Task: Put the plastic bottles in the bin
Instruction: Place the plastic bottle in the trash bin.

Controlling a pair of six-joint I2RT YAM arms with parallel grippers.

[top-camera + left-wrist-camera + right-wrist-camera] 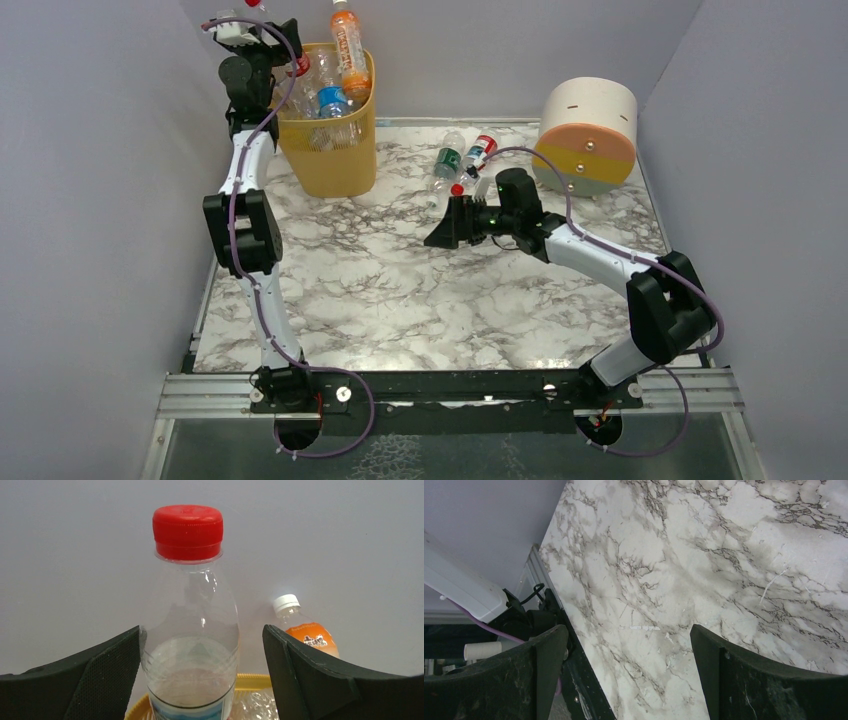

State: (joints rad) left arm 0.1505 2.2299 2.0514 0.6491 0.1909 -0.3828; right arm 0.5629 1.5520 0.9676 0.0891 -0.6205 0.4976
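The yellow bin [330, 150] stands at the far left and holds several plastic bottles, among them an orange-labelled one [348, 45] sticking up and a blue-labelled one [331, 101]. My left gripper [295, 52] is open at the bin's left rim. In the left wrist view a clear red-capped bottle [189, 630] stands upright between its jaws [201, 632]. The left pad [112, 672] touches the bottle and the right pad is apart from it. Two bottles lie on the table, one green-labelled [449, 160] and one red-labelled [480, 151]. My right gripper [445, 225] is open and empty above the marble [629, 630].
A round white, orange and grey drum [588, 135] lies at the far right. A red cap [457, 189] shows just behind my right gripper. Grey walls close in the marble table [400, 300] on three sides. In the right wrist view the table's left black edge rail [584, 680] shows.
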